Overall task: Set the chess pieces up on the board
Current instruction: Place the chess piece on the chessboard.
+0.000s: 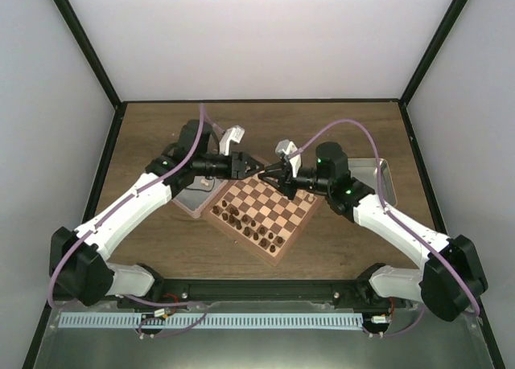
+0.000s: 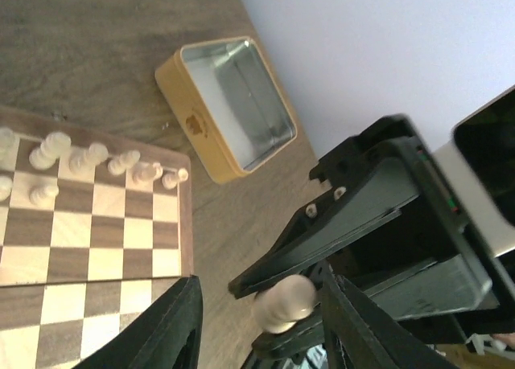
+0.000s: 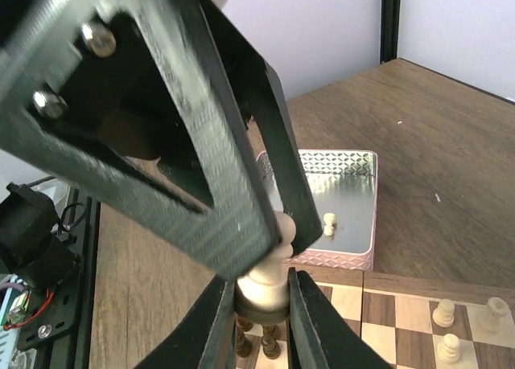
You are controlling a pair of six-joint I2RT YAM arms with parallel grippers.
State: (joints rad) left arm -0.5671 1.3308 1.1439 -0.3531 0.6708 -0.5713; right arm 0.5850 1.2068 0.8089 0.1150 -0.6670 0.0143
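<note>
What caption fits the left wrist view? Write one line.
Right gripper holds beige chess piece inside the open left gripper.

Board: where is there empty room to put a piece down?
The middle squares of the board are bare, between the dark pieces and the light pieces. Those two edges are crowded, and the left gripper and right gripper meet over the far corner.

No legible text, label, brand or number anywhere.
</note>
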